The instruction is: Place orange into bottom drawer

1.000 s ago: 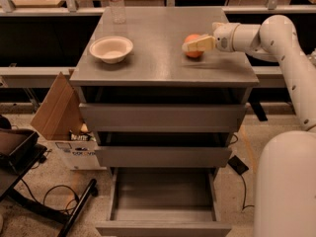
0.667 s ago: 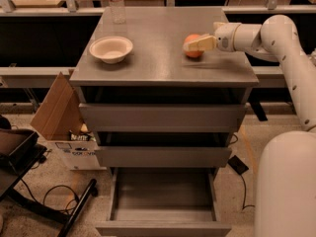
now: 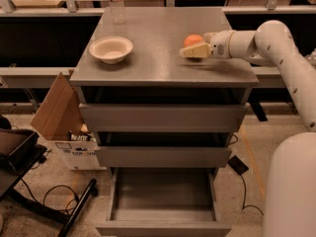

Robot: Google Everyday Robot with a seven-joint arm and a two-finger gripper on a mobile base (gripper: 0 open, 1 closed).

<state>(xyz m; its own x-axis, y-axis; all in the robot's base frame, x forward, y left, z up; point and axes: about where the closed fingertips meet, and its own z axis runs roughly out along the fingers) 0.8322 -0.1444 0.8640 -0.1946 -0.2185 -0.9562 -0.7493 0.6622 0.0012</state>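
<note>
The orange [image 3: 192,39] is at the right side of the grey cabinet top [image 3: 158,68]. My gripper [image 3: 194,47] reaches in from the right and is closing on the orange, with the near finger [image 3: 195,51] across its front lower side. The far finger is hidden behind the fruit. The orange is on the top surface. The bottom drawer [image 3: 163,227] is pulled open at the foot of the cabinet, and its tray is empty. The two drawers above it are partly open.
A cream bowl [image 3: 110,48] sits on the left of the cabinet top. A clear bottle [image 3: 116,4] stands at the back left. A cardboard box [image 3: 59,112] and a black chair base [image 3: 19,172] stand on the floor to the left. Cables lie on the floor.
The gripper has shifted slightly down and to the left. More of the orange now shows above the near finger.
</note>
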